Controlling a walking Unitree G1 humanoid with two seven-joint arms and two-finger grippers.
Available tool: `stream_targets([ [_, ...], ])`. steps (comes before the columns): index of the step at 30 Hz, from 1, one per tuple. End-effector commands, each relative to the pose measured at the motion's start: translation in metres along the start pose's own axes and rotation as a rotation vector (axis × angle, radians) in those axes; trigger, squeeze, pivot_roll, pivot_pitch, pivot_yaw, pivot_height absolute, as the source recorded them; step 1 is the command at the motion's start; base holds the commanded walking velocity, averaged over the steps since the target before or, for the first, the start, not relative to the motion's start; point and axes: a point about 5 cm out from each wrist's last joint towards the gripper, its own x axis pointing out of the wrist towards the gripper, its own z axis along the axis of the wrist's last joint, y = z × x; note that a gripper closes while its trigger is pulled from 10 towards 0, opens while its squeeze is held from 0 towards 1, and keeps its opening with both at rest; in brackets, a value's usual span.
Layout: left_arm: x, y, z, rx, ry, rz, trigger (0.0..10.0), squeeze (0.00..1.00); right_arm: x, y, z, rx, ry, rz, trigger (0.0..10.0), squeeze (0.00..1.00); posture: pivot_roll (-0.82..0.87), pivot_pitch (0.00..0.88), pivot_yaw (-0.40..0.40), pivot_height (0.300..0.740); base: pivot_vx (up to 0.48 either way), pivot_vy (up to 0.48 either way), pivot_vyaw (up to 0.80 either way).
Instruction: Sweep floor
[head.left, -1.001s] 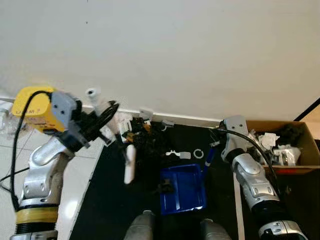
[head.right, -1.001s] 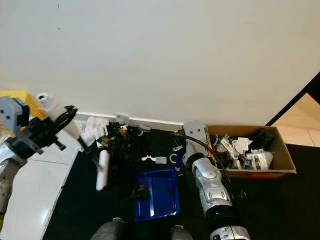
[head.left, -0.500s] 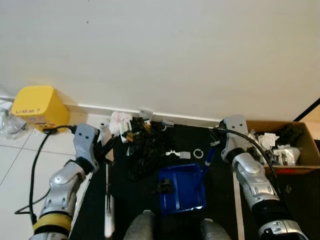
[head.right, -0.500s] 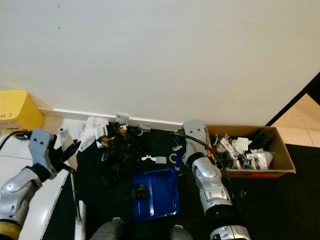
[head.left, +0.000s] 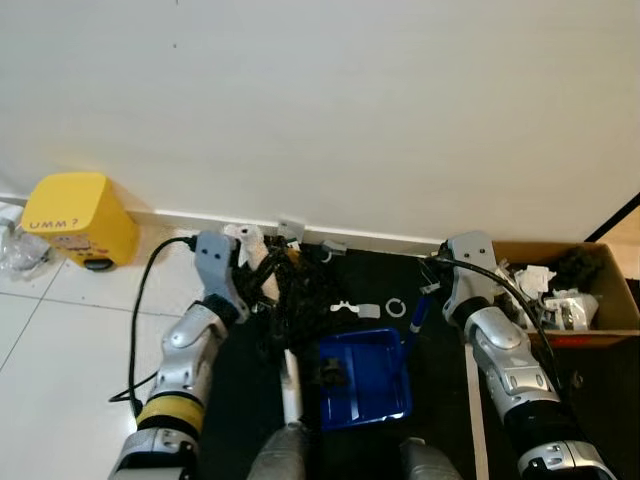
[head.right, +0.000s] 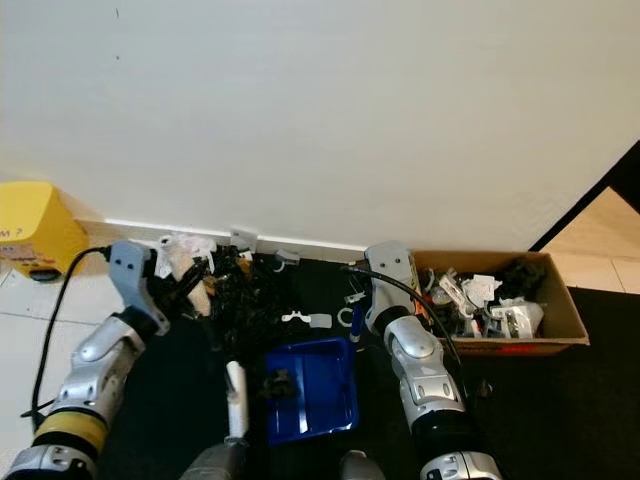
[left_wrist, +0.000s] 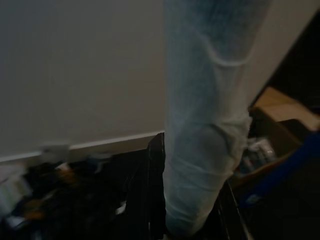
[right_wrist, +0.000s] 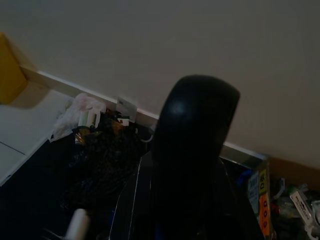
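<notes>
Left eye view: brush swung back toward dustpan

Left gripper, pinching the brush, now at centre debris; blue dustpan awaits; right jaws' state: cannot tell

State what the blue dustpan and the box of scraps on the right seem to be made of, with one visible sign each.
Blue dustpan: probably moulded plastic, judging by its even glossy blue surface with a bright sheen. Box: looks like cardboard, matt brown with thin folded walls.

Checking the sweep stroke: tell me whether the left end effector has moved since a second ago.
Yes. The left end effector, holding the white broom handle, swung from up beside the yellow box rightward, toward the blue dustpan.
</notes>
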Motion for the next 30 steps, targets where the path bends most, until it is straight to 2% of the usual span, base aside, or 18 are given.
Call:
stream_targets([
  [1,0.0,-0.011,-0.006,-0.024,0.004,-0.045,10.0,0.0,-0.002,0.001,-0.005,0.01,0.015,0.007,10.0,0.0,0.11,0.138,0.016,0.74,0.0,0.0,0.0],
  [5,0.003,-0.038,-0.005,-0.058,-0.037,-0.144,10.0,0.0,-0.003,0.002,-0.005,0.016,0.014,0.002,10.0,0.0,0.11,0.138,0.017,0.74,0.0,0.0,0.0],
  [9,0.003,-0.043,-0.001,-0.068,-0.058,-0.163,10.0,0.0,-0.003,0.002,-0.006,0.018,0.013,0.002,10.0,0.0,0.12,0.139,0.017,0.74,0.0,0.0,0.0],
  [10,0.003,-0.044,0.014,-0.081,-0.112,-0.183,10.0,0.0,-0.002,0.003,-0.006,0.021,0.011,0.004,10.0,0.0,0.12,0.14,0.017,0.74,0.0,0.0,0.0],
  [12,0.003,-0.042,0.028,-0.087,-0.158,-0.178,10.0,0.0,-0.002,0.003,-0.005,0.028,0.006,0.003,10.0,0.0,0.13,0.144,0.016,0.74,0.0,0.0,0.0],
  [13,0.003,-0.042,0.028,-0.087,-0.158,-0.178,10.0,0.0,-0.002,0.003,-0.005,0.028,0.006,0.003,10.0,0.0,0.13,0.144,0.016,0.74,0.0,0.0,0.0],
  [16,-0.004,-0.022,0.063,-0.073,-0.242,-0.129,10.0,0.0,-0.002,0.002,-0.006,0.07,-0.003,-0.017,10.0,0.0,0.15,0.148,0.021,0.74,0.0,0.0,0.0],
  [20,-0.006,-0.018,0.068,-0.073,-0.252,-0.119,10.0,0.0,-0.002,0.002,-0.006,0.079,-0.004,-0.021,10.0,0.0,0.15,0.148,0.021,0.74,0.0,0.0,0.0],
  [21,-0.013,-0.004,0.08,-0.018,-0.247,-0.088,10.0,0.0,-0.003,0.001,-0.007,0.101,-0.01,-0.035,10.0,0.0,0.16,0.152,0.027,0.74,0.0,0.0,0.0],
  [22,-0.013,-0.004,0.08,-0.018,-0.247,-0.088,10.0,0.0,-0.003,0.001,-0.007,0.101,-0.01,-0.035,10.0,0.0,0.16,0.152,0.027,0.74,0.0,0.0,0.0],
  [26,-0.03,0.029,0.095,0.125,-0.137,0.05,10.0,0.0,-0.007,-0.005,-0.005,0.173,-0.049,-0.088,10.0,0.0,0.17,0.156,0.04,0.74,0.0,0.0,0.0],
  [27,-0.03,0.029,0.095,0.125,-0.137,0.05,10.0,0.0,-0.007,-0.005,-0.005,0.173,-0.049,-0.088,10.0,0.0,0.17,0.156,0.04,0.74,0.0,0.0,0.0],
  [28,-0.036,0.041,0.109,0.127,-0.138,0.132,10.0,0.0,-0.009,-0.01,-0.003,0.207,-0.074,-0.127,10.0,0.0,0.17,0.158,0.047,0.74,0.0,0.0,0.0],
  [30,-0.039,0.05,0.121,0.115,-0.15,0.208,10.0,0.0,-0.011,-0.015,-0.001,0.229,-0.095,-0.158,10.0,0.0,0.18,0.158,0.049,0.74,0.0,0.0,0.0],
])
